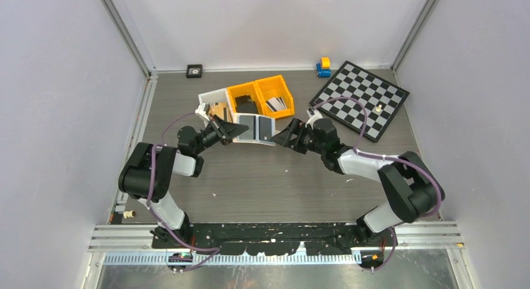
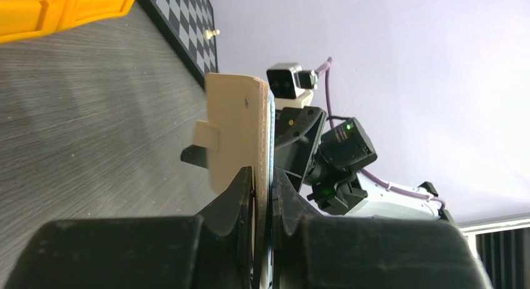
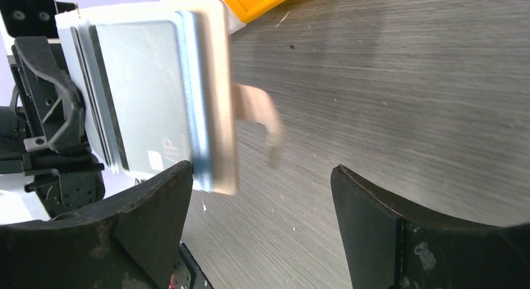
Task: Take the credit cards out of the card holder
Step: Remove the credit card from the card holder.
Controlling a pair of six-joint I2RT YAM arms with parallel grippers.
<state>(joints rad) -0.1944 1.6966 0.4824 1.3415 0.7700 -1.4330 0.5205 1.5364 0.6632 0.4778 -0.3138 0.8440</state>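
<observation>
Over the table (image 1: 281, 182), left pincer (image 2: 262, 176) clamps the card holder (image 2: 234, 126), cards (image 3: 140, 95) inside; right pincer (image 3: 261, 173) gapes wide.

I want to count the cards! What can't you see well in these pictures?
- Left wrist: the card holder is edge-on in the left end effector, hiding its pockets.
- Right wrist: the credit cards overlap and blur, so their number is unclear.
- Top: things in the yellow bins are too small to name.
</observation>
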